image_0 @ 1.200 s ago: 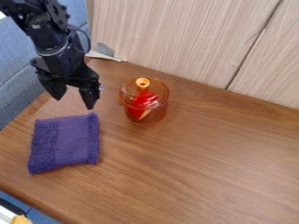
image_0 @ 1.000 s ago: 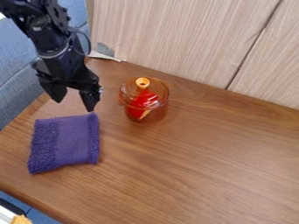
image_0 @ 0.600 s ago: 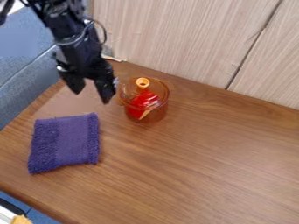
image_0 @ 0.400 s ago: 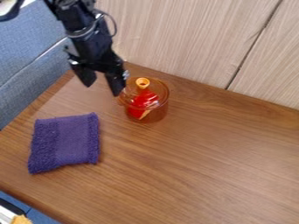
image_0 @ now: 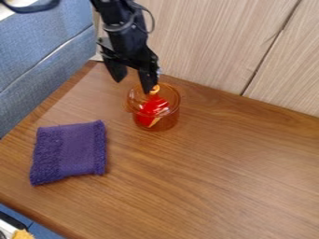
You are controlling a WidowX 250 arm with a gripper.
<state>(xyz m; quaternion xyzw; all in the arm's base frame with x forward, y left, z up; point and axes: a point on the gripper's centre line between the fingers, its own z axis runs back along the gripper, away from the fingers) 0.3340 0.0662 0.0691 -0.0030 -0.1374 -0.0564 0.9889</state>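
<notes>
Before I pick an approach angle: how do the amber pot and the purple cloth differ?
The amber pot is see-through and glossy, while the purple cloth is opaque, with shaggy bands. The pot stands tall and round with a knobbed lid; the cloth lies low in a roughly square shape. The pot has something red inside, whereas the cloth has nothing on top. Both rest on the wooden table.

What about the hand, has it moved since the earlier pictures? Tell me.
Yes. Judged against the pot, which stayed put, the hand has moved right and up in the view, from near the cloth to partly overlapping the pot.
</notes>
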